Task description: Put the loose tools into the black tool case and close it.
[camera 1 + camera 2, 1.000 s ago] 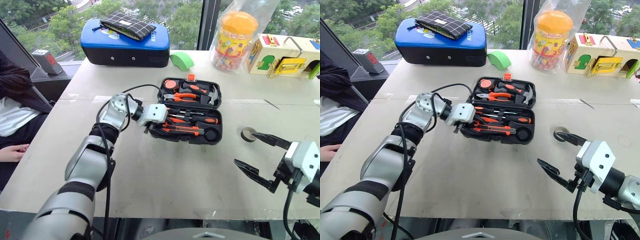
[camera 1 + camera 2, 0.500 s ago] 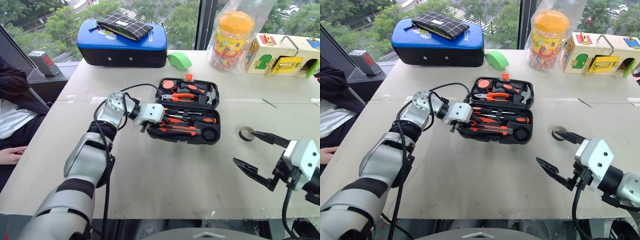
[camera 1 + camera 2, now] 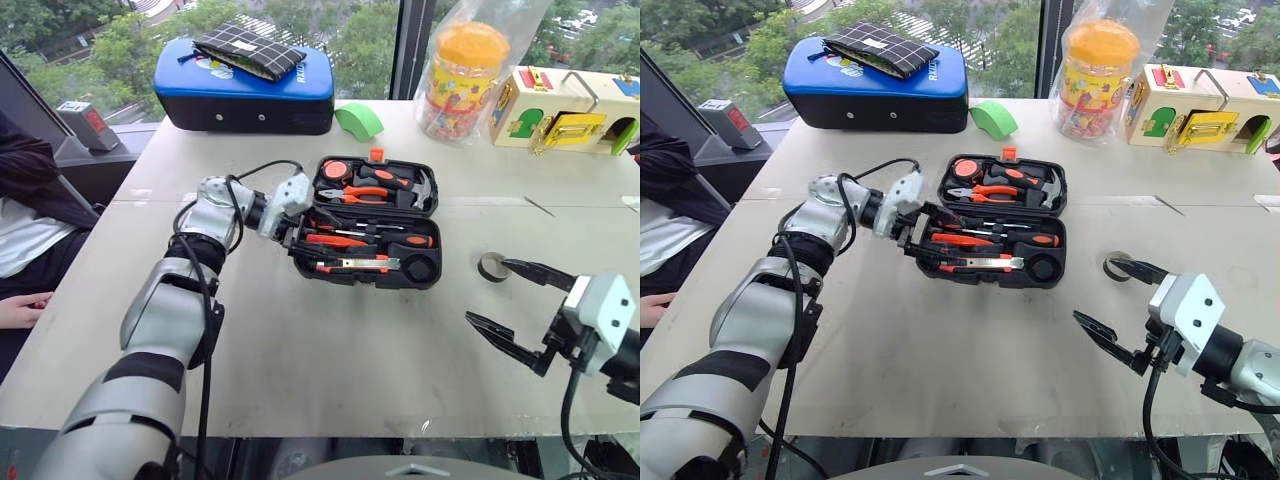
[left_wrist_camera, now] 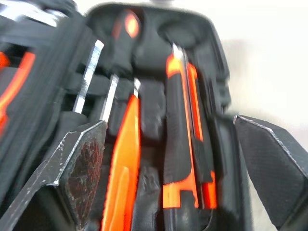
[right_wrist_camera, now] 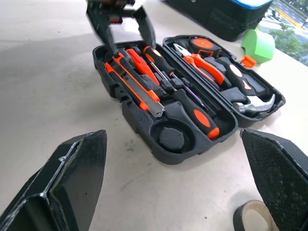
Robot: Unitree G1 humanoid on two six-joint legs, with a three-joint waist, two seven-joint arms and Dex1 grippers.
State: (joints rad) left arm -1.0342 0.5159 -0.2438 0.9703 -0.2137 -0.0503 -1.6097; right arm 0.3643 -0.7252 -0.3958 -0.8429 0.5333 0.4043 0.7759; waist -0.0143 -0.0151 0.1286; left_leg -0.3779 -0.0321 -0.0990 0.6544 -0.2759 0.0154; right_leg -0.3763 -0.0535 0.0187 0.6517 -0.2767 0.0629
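The black tool case (image 3: 432, 275) lies open mid-table. Its near half holds two orange-and-black screwdrivers (image 5: 198, 115), a slim orange tester screwdriver (image 4: 122, 163) and the utility knife (image 3: 352, 263). The round recess (image 5: 171, 137) at its right end holds nothing. My left gripper (image 3: 303, 230) hovers open just over the case's left end, gripping nothing. The small dark tape roll (image 3: 492, 266) lies on the table right of the case. My right gripper (image 3: 487, 293) stands wide open just in front of the roll, apart from it.
Pliers (image 3: 358, 194) and a hammer (image 3: 420, 190) sit in the case's far half. Behind stand a blue-topped case (image 3: 248, 90) with a checked pouch, a green object (image 3: 362, 120), an orange-lidded jar (image 3: 468, 70) and a wooden toy box (image 3: 570, 110). A person (image 3: 20, 230) sits at the left.
My left gripper has opened wider, rolled at the wrist and lifted a little off the case's left end. The right arm has stayed put.
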